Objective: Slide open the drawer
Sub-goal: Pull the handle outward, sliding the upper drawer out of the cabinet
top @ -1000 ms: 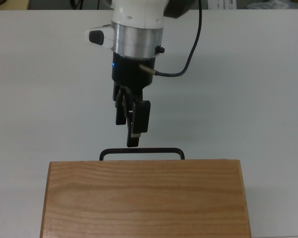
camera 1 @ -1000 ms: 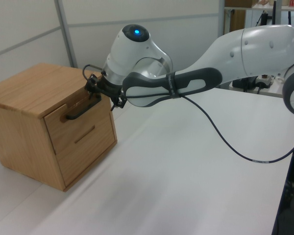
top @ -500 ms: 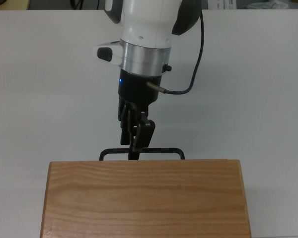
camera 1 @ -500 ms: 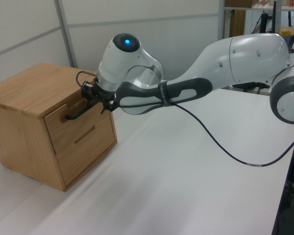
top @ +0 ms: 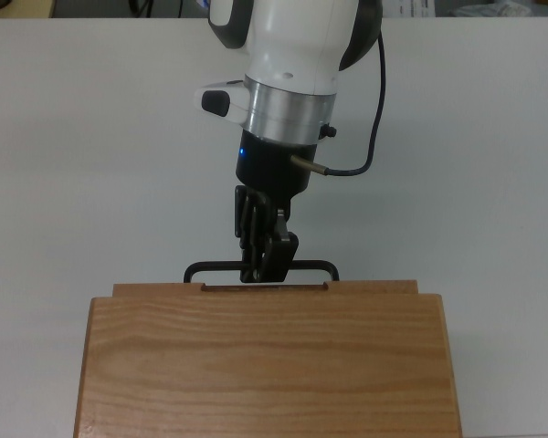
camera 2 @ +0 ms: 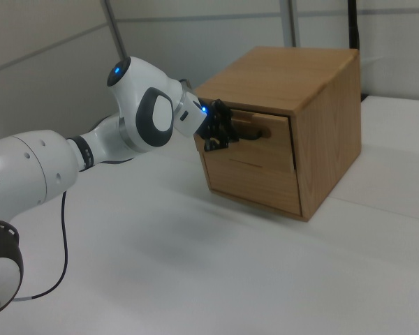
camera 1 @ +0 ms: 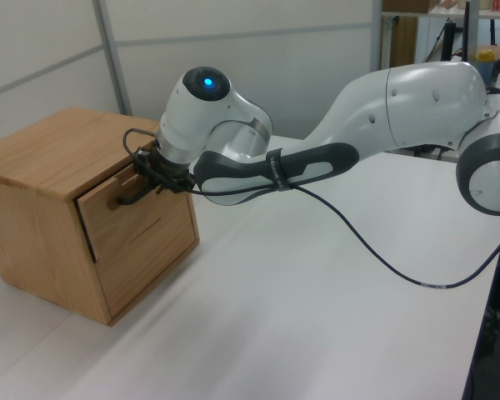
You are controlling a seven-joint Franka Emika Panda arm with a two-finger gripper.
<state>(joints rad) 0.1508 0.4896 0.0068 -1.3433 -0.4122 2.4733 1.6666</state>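
My gripper (top: 266, 269) pinches the black bar handle (top: 315, 267) at mid-length; the drawer (camera 1: 133, 221), light wood, projects slightly from the top of the wooden cabinet (top: 265, 365).

- A wooden cabinet (camera 1: 33, 158) stands on the white table (camera 1: 317, 317), at the left view's left.
- Its upper drawer (camera 1: 117, 212) juts slightly out of the casing; a dark gap shows along the panel's left edge.
- The drawer below (camera 1: 154, 250) sits flush.
- The gripper (camera 1: 154, 169) is closed on the black bar handle (camera 1: 127, 198) near its middle.
- The white arm (camera 1: 358, 108) reaches in from the left view's right; a blue light (camera 1: 205, 81) glows on its wrist.
- A black cable (camera 1: 383, 250) droops from the arm above the table.
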